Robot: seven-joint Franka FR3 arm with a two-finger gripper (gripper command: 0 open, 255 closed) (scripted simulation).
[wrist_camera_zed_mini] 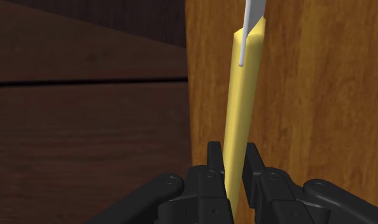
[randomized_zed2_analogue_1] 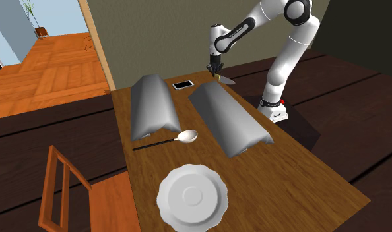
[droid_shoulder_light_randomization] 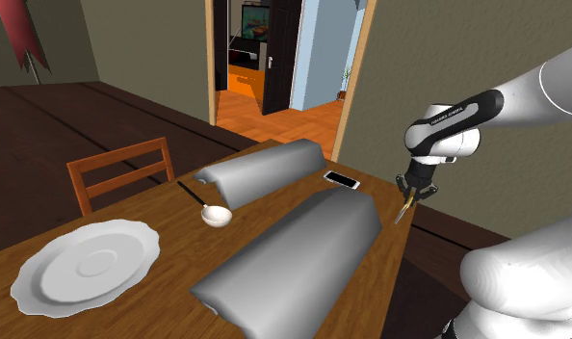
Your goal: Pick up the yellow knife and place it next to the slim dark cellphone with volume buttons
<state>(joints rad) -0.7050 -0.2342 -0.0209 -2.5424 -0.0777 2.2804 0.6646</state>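
Note:
My black gripper [wrist_camera_zed_mini: 233, 167] is shut on the end of the yellow knife's handle [wrist_camera_zed_mini: 242, 108], whose pale blade [wrist_camera_zed_mini: 251, 18] points away from the hand. In the shoulder view the gripper [droid_shoulder_light_randomization: 414, 189] hangs just above the table's near right edge with the knife [droid_shoulder_light_randomization: 402, 210] angled down from it. The slim cellphone [droid_shoulder_light_randomization: 341, 179], white-rimmed with a dark screen, lies flat on the table a short way left of the knife. From the second exterior view the gripper [randomized_zed2_analogue_1: 216, 68] holds the knife [randomized_zed2_analogue_1: 225, 80] to the right of the phone [randomized_zed2_analogue_1: 183, 84].
Two large grey half-round blocks [droid_shoulder_light_randomization: 265, 171] [droid_shoulder_light_randomization: 303, 260] lie on the wooden table [droid_shoulder_light_randomization: 169, 221]. A spoon [droid_shoulder_light_randomization: 215, 214], a white plate [droid_shoulder_light_randomization: 87, 265] and a wooden chair [droid_shoulder_light_randomization: 120, 169] are further off. Dark floor [wrist_camera_zed_mini: 86, 114] lies past the table edge below the knife.

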